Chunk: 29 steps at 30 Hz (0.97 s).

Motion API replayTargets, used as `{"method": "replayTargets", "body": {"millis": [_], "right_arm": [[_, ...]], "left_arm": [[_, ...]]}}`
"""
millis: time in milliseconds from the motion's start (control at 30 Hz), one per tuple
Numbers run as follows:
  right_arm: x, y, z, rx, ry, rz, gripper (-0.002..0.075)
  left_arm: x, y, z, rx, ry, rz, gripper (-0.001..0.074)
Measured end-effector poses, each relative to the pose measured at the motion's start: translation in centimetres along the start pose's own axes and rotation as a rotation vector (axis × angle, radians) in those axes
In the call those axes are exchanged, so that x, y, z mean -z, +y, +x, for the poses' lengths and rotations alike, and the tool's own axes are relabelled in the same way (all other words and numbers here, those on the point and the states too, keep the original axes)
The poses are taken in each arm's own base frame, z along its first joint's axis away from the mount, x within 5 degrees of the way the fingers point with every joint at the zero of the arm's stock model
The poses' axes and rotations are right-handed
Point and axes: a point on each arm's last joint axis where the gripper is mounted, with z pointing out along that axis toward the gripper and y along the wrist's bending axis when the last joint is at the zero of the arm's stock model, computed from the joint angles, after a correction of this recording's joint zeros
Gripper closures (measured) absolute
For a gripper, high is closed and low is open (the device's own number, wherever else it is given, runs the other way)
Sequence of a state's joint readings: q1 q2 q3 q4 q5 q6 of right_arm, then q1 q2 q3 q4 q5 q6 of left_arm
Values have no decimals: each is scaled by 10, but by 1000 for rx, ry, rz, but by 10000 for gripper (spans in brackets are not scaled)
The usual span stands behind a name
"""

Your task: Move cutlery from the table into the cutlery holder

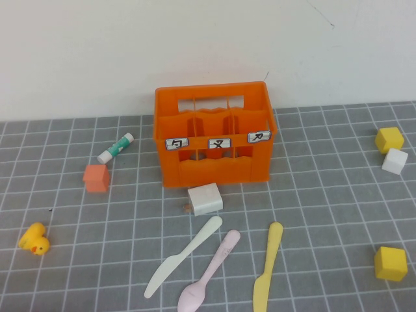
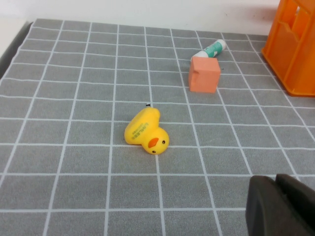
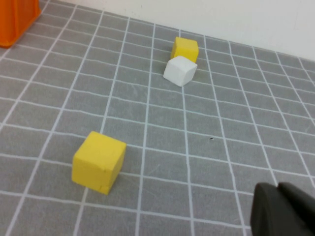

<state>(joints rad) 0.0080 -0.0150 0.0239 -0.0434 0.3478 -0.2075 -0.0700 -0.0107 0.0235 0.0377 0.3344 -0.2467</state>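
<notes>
**Cutlery on the table, holder unfilled, both arms clear**

High view. Cutlery holder (image 1: 214, 133): orange slotted crate, upright at the back of the grey gridded table (image 1: 325, 214), three white labels on its front. A white block (image 1: 205, 198) lies just before it. Nearer the camera, in a row: white knife (image 1: 182, 257), pale pink spoon (image 1: 208, 272), yellow knife (image 1: 268, 268), all flat on the table, none touching another. To the robot's left: glue stick (image 1: 116, 148), small orange cube (image 1: 96, 177), yellow toy duck (image 1: 34, 239). To its right: a yellow cube (image 1: 389, 140) touching a white cube (image 1: 394, 160), and a second yellow cube (image 1: 390, 263) nearer. No gripper appears here.

Left wrist view. Left gripper (image 2: 283, 206): a dark part only, at the frame corner, above bare table; cannot tell how its fingers stand. Duck on its side, orange cube beyond.

Right wrist view. Right gripper (image 3: 283, 211): likewise a dark corner over bare table near the yellow cube; finger state not discernible.
</notes>
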Motion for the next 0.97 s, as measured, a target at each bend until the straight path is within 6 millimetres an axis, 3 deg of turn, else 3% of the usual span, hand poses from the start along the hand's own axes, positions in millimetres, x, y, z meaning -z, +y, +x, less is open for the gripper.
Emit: {"method": "replayTargets", "body": {"millis": [333,967], "right_arm": [[0,0,0,-145,6,-1,729],[0,0,0,-135,8,0,729]], "left_arm": [[0,0,0,0,0,0,735],[0,0,0,-5,0,0,735]]}}
